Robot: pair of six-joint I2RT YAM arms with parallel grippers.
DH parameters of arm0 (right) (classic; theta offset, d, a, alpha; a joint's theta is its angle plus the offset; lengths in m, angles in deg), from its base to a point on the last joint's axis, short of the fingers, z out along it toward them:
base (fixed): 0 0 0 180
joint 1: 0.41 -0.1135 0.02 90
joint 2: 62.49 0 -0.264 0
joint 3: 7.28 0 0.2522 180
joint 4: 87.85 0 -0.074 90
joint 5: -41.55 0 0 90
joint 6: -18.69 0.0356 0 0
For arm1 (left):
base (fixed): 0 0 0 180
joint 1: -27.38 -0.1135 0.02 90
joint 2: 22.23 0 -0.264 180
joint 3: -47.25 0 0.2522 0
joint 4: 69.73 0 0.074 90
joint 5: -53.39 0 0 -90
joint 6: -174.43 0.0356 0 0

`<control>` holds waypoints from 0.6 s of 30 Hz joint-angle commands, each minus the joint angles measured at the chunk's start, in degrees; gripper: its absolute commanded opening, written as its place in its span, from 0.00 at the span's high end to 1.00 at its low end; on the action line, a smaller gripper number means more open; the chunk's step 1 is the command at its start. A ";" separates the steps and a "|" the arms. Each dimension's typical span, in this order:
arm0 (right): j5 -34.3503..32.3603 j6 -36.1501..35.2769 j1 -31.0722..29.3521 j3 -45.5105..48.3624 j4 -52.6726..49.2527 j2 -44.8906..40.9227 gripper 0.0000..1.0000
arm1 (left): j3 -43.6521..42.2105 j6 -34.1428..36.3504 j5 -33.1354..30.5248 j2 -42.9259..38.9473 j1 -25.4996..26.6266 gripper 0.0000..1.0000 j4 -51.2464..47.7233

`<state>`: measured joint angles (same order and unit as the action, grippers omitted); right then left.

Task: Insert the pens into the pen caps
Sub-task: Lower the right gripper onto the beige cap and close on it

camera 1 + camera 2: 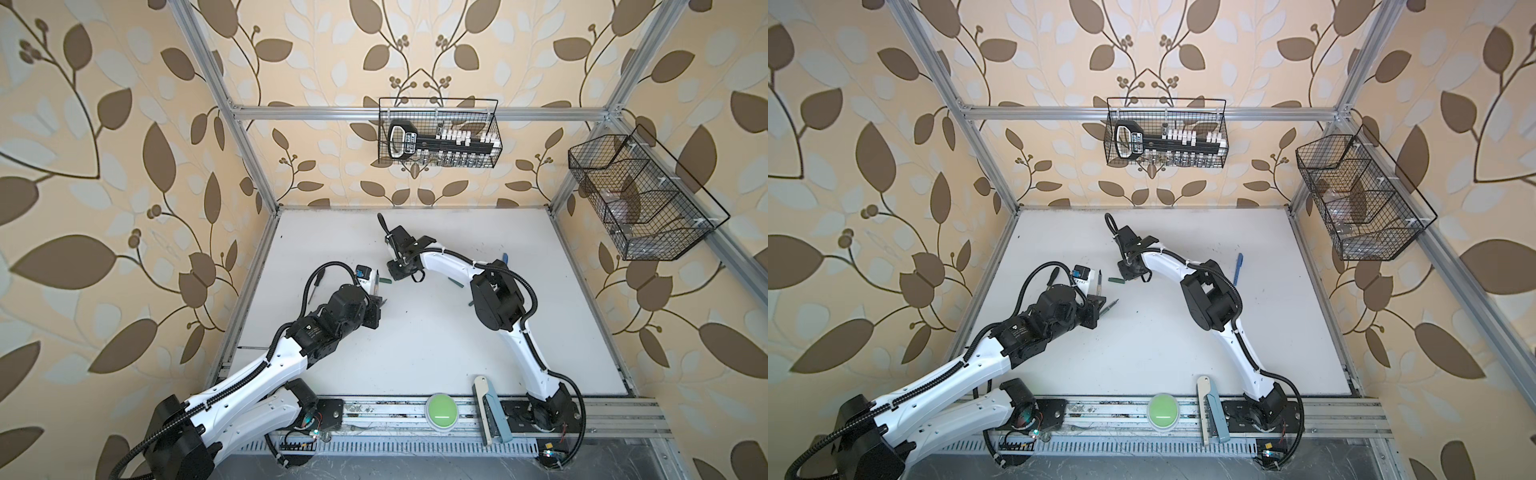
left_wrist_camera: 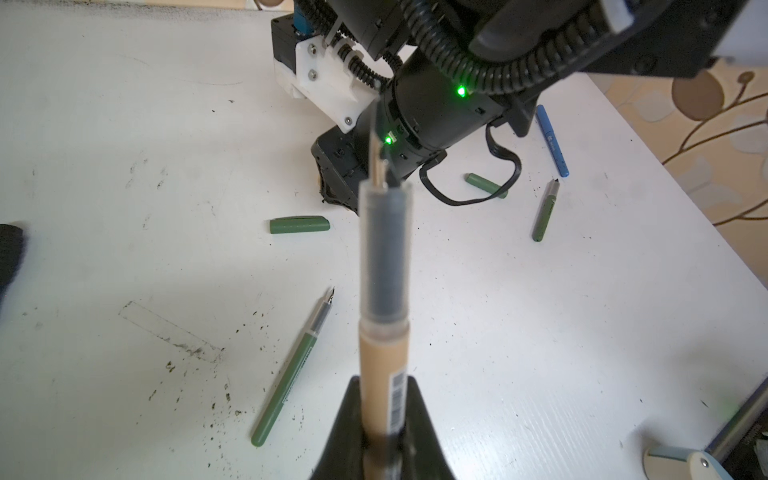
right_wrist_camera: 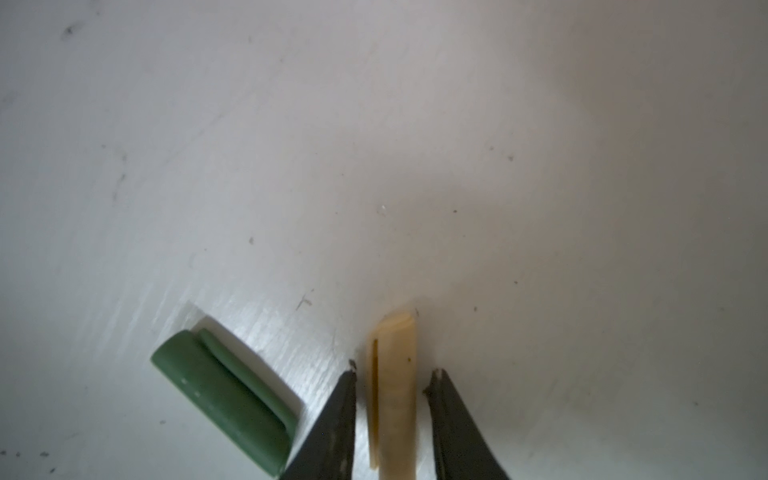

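My left gripper (image 2: 384,401) is shut on the beige pen (image 2: 382,365), held above the table with its dark tip pointing toward the right arm; the pen also shows in a top view (image 1: 1111,305). My right gripper (image 3: 394,372) is low on the table and open. Its fingers straddle the beige cap (image 3: 397,353), with slivers of table on both sides. A green cap (image 3: 224,399) lies just beside one finger, also seen in both top views (image 1: 384,281) (image 1: 1116,280). Two green pens (image 2: 291,374) (image 2: 545,210), another green cap (image 2: 484,185) and a blue pen (image 2: 550,141) lie loose on the table.
A black-handled screwdriver (image 1: 316,286) lies behind the left arm. A green button (image 1: 441,409) and a beige-and-blue tool (image 1: 490,411) sit on the front rail. Wire baskets hang on the back wall (image 1: 440,137) and the right wall (image 1: 640,199).
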<state>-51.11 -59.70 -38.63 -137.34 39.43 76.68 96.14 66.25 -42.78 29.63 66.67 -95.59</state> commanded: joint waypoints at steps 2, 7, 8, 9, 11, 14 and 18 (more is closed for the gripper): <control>2.18 -1.48 0.26 -1.63 -4.64 0.46 0.64 | -0.88 0.31 -0.95 -0.20 -0.44 1.00 3.12; 1.96 -2.58 0.25 -5.70 -7.80 3.31 0.62 | -0.97 0.07 -0.81 -0.30 -0.42 1.00 3.05; 1.87 -2.95 0.25 -6.19 -8.65 3.76 0.62 | -1.11 0.07 -0.75 -0.34 -0.44 1.00 3.10; 1.93 -3.29 0.29 -6.52 -9.20 4.04 0.62 | -1.12 0.06 -0.72 -0.35 -0.43 1.00 3.12; 2.11 -4.02 0.29 -6.70 -10.03 4.50 0.62 | -1.04 0.10 -0.76 -0.25 -0.40 1.00 3.12; 2.43 -4.87 0.35 -7.53 -10.98 5.34 0.62 | -0.73 0.30 -0.59 0.09 -0.43 1.00 3.08; 2.74 -5.80 0.56 -11.35 -13.79 8.18 0.62 | -0.42 0.27 -0.47 0.45 -0.44 1.00 2.96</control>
<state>-49.49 -63.37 -38.37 -146.49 30.39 80.92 95.38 66.23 -42.80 29.84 66.67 -94.41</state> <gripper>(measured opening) 0.383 0.128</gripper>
